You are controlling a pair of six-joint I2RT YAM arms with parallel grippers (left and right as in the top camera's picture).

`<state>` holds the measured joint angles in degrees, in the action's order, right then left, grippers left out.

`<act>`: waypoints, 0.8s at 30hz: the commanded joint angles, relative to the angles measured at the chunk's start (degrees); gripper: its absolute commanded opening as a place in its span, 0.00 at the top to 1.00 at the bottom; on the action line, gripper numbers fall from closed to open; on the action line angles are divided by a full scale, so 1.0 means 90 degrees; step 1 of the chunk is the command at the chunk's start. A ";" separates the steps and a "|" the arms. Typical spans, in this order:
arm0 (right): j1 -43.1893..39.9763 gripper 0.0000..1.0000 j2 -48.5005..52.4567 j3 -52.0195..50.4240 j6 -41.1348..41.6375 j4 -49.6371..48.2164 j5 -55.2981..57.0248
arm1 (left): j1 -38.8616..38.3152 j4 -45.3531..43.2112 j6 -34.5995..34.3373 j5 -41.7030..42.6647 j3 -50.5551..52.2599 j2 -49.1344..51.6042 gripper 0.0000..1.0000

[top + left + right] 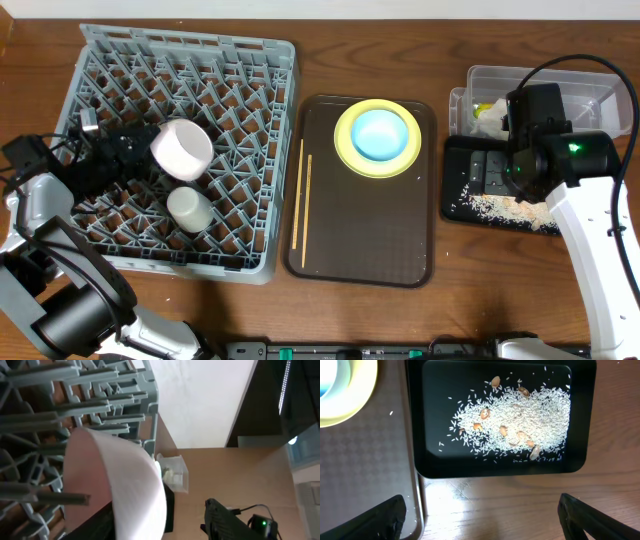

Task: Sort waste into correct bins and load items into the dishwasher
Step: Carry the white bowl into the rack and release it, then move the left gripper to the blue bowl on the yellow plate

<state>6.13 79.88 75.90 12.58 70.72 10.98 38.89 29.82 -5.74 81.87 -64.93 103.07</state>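
Loading step: white bowl in dish rack at left fingers, can't tell if gripped; right fingers wide, empty, over black tray; next: back left off cleanly.

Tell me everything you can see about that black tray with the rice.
The black tray is shallow, rectangular, glossy, with rounded corners, plastic by its look. It lies flat on the wooden table, beside the brown serving tray. White rice and a few tan bits lie scattered inside.
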 commanded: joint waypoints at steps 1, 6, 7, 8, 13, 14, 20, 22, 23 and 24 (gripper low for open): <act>-0.0024 0.05 -0.0012 0.0010 0.0007 0.0005 0.0063 | -0.0007 0.0085 0.0090 -0.0036 -0.0024 -0.0231 0.47; -0.0024 0.05 -0.0012 0.0007 0.0007 0.0005 0.0061 | -0.0007 0.0452 0.0087 -0.1608 -0.0027 -0.0855 0.22; -0.0024 0.05 -0.0012 0.0007 0.0007 0.0005 0.0061 | -0.0007 0.0580 0.0087 -0.2042 -0.0027 -0.1025 0.20; -0.0024 0.05 -0.0012 0.0007 0.0007 0.0007 0.0061 | -0.0007 0.0692 0.0087 -0.2382 -0.0027 -0.1239 0.18; -0.0024 0.05 -0.0012 0.0007 0.0007 0.0007 0.0053 | -0.0015 0.0736 0.0073 -0.2514 -0.0027 -0.2055 0.14; -0.0024 0.05 -0.0012 0.0007 0.0007 0.0010 0.0015 | -0.0051 0.0738 0.0058 -0.2516 -0.0027 -0.2249 0.14; -0.0131 0.03 -0.0015 0.0010 0.0413 0.0131 -0.0056 | -0.1498 0.0692 -0.0311 -0.4204 -0.0044 -0.3373 0.09; -0.0243 0.02 -0.0019 0.0010 0.0410 0.0131 -0.0063 | -0.2254 0.0687 -0.0495 -0.4869 -0.0148 -0.3449 0.08; -0.0294 0.01 -0.0019 0.0010 0.0410 0.0138 -0.0063 | -0.2645 0.0690 -0.0614 -0.5163 -0.0231 -0.3439 0.08; -0.0362 0.01 -0.0019 0.0010 0.0410 0.0148 -0.0063 | -0.3043 0.0687 -0.0665 -0.5408 -0.0325 -0.3407 0.08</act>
<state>5.02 79.88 75.90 14.74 71.90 10.13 21.41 35.86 -8.47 45.71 -65.04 72.51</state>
